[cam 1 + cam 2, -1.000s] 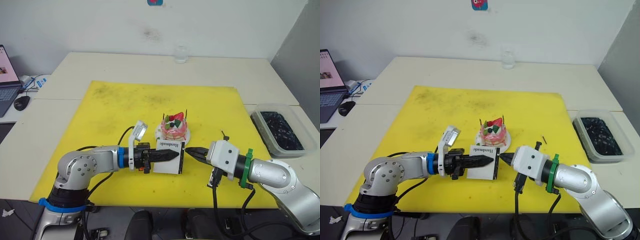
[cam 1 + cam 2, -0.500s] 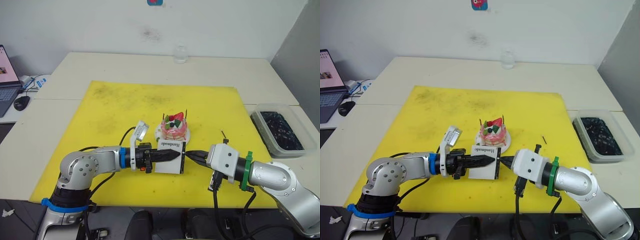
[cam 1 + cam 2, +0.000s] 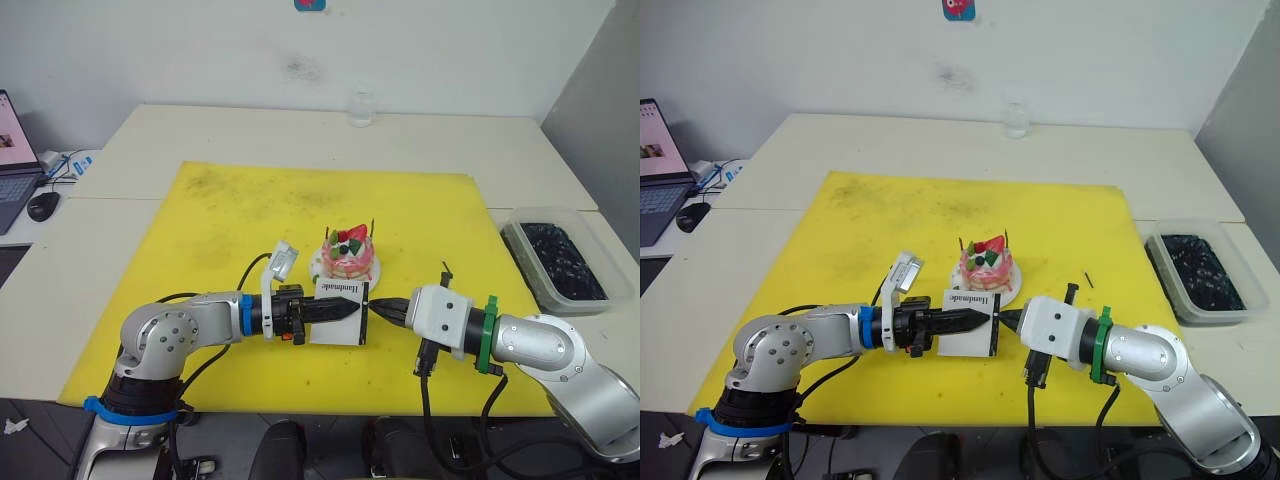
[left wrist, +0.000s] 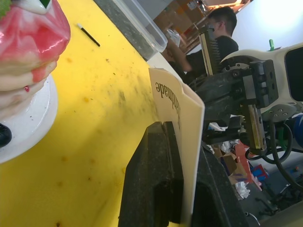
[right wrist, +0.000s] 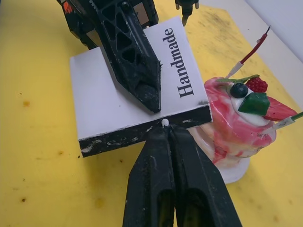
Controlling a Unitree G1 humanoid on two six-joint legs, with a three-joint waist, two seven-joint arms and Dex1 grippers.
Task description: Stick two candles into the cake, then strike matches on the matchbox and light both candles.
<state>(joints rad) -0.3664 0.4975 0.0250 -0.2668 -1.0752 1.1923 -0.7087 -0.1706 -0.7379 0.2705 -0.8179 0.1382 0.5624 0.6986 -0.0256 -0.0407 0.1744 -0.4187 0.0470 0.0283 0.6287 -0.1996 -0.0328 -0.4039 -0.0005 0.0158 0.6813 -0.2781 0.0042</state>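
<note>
with the left claw [image 3: 340, 309] clamped on the matchbox [image 3: 339, 313], the box is held roughly flat in the air over the yellow mat [image 3: 250, 215], its "handmade" face turned toward the head camera and its black striking edge facing the right arm. the box sits just at 6 o'clock of the cake [image 3: 349, 254], close to the white plate [image 3: 318, 268]. right claw [image 3: 385, 308] is pinched tight on a match [image 5: 164, 123]; its pale head shows at the fingertips, touching the striking edge. both candles stand in the cake: red candle [image 5: 251, 51] tilted, green candle [image 5: 288, 120] leaning outward. a second match [image 3: 445, 271] lies on the mat at about 3 o'clock of the cake, well apart. a clear bin [image 3: 560, 262] of dark contents rests on the bench [image 3: 150, 150] off the mat's 3 o'clock edge.
</note>
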